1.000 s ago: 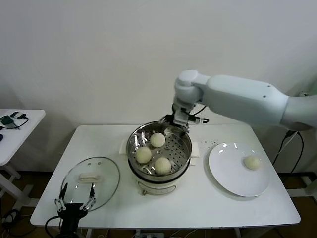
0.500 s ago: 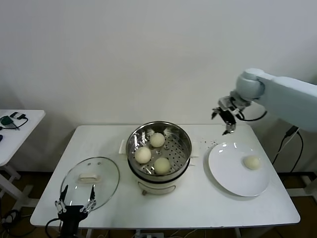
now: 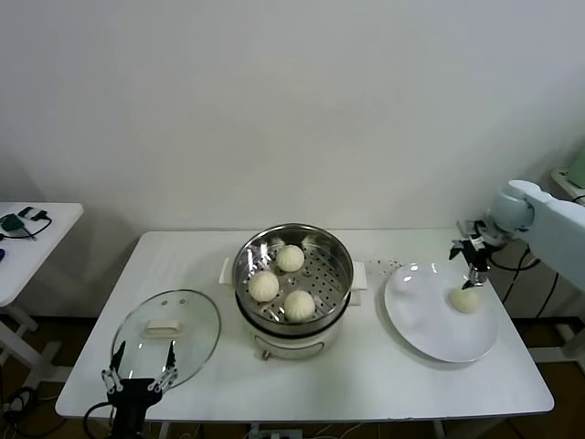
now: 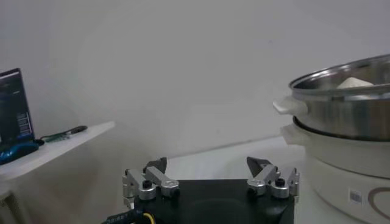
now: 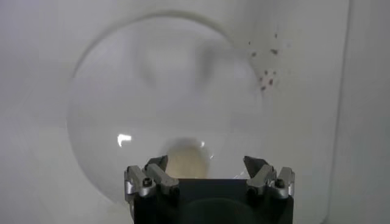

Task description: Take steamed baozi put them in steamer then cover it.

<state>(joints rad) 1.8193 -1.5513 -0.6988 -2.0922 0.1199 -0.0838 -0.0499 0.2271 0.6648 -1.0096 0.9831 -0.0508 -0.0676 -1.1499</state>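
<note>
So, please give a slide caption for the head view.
Open right hand above last baozi on plate; three in steamer.

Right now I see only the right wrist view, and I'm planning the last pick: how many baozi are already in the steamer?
Observer: Three steamed baozi sit in the steamer.
Operator: My right claw is open over the last baozi on the plate. Where's the cover?
Observer: The cover lies flat on the table, to the robot's left of the steamer, handle up.
Operator: And the left claw?
Observer: The left claw sits open at the table's near edge, before the cover, holding nothing.
</note>
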